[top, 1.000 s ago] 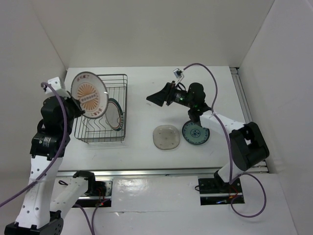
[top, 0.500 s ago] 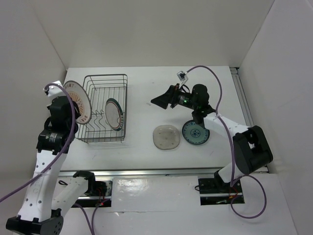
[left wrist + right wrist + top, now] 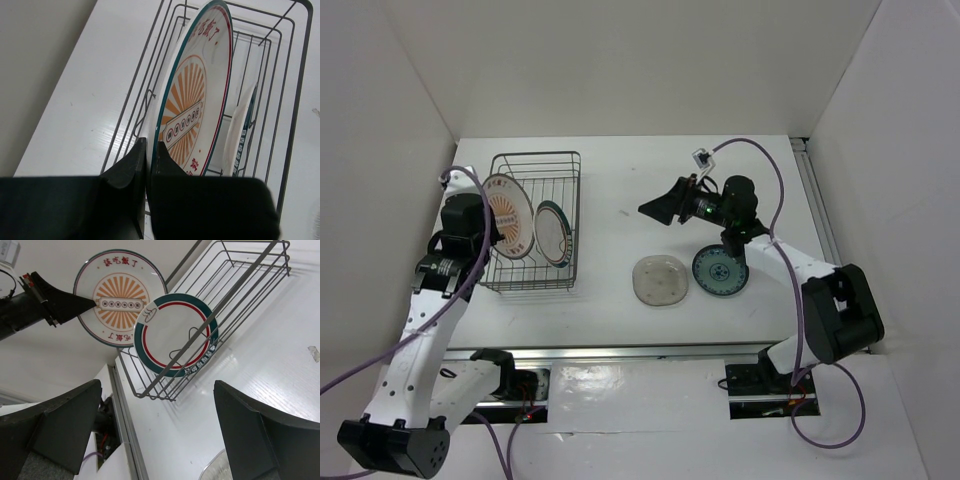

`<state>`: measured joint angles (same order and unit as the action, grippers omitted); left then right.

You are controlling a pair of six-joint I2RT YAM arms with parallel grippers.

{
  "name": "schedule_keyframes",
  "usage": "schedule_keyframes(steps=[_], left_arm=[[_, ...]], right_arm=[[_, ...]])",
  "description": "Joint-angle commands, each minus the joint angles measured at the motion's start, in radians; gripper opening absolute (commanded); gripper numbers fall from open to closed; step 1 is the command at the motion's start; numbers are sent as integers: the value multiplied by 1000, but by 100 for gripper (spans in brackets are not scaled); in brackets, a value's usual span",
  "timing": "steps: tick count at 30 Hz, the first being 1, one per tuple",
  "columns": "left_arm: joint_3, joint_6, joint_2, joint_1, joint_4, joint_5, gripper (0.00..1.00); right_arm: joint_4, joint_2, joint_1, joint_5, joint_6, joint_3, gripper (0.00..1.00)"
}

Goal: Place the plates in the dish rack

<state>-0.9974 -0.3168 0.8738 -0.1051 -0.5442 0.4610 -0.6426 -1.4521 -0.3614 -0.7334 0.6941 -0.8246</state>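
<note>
Pincer left [image 3: 148,150]: clamped on sunburst plate [image 3: 192,100], upright at dish rack [image 3: 535,154] 9 o'clock side | pincer right [image 3: 650,206]: wide open, empty

The sunburst plate [image 3: 120,297] bears red Chinese rim characters, seemingly 该吃饭了

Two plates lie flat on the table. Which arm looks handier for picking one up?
Right. The right fingers, open, hang near the beige plate and blue plate; the left fingers are pinching the sunburst plate at the rack.
</note>
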Motion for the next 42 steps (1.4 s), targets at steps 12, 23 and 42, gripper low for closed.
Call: schedule_keyframes(steps=[12, 23, 42], left_arm=[[3, -19, 80, 4, 125, -84, 0], [-6, -28, 110, 4, 125, -93, 0], [-24, -39, 157, 4, 116, -217, 20]], right_arm=[[-71, 64, 26, -29, 10, 36, 100], [-98, 75, 35, -38, 19, 65, 100], [-108, 93, 62, -38, 28, 104, 100]])
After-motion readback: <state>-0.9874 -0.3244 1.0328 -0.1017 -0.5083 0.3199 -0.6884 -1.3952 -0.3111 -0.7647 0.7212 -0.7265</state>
